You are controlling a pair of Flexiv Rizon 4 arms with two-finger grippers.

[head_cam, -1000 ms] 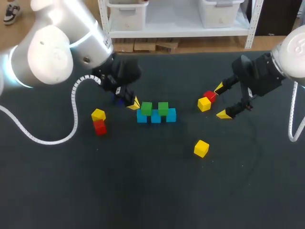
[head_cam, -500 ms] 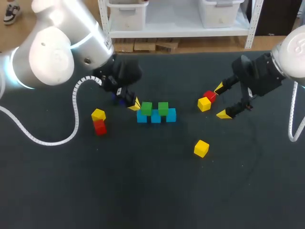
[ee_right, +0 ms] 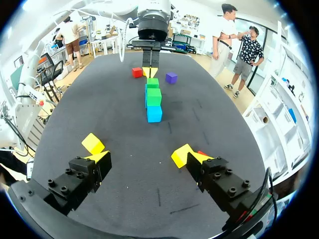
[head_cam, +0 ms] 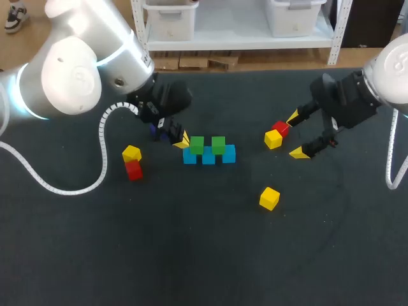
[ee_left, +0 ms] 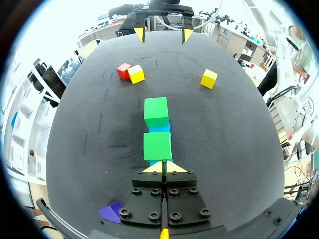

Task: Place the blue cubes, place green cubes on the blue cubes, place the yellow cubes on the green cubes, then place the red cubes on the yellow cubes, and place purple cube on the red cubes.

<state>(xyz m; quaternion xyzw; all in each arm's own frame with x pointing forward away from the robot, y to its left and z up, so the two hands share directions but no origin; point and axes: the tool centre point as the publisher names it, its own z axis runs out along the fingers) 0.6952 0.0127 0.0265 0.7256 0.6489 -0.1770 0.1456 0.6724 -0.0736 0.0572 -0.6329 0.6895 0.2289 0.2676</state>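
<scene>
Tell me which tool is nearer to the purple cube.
Left. The left tool sits close beside the purple cube; the right tool is far across the table, near a yellow cube.

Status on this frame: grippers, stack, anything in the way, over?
Left gripper shut, empty, at nearest green cube. Right gripper open, yellow cube beside it. Two greens on blue row, no yellow on top. Stack unobstructed.

The left gripper [head_cam: 183, 140] hides most of the purple cube [head_cam: 153, 131] from overhead. Only a sliver of red cube [ee_right: 202, 153] shows past the right gripper [ee_right: 148, 158]'s finger.
</scene>
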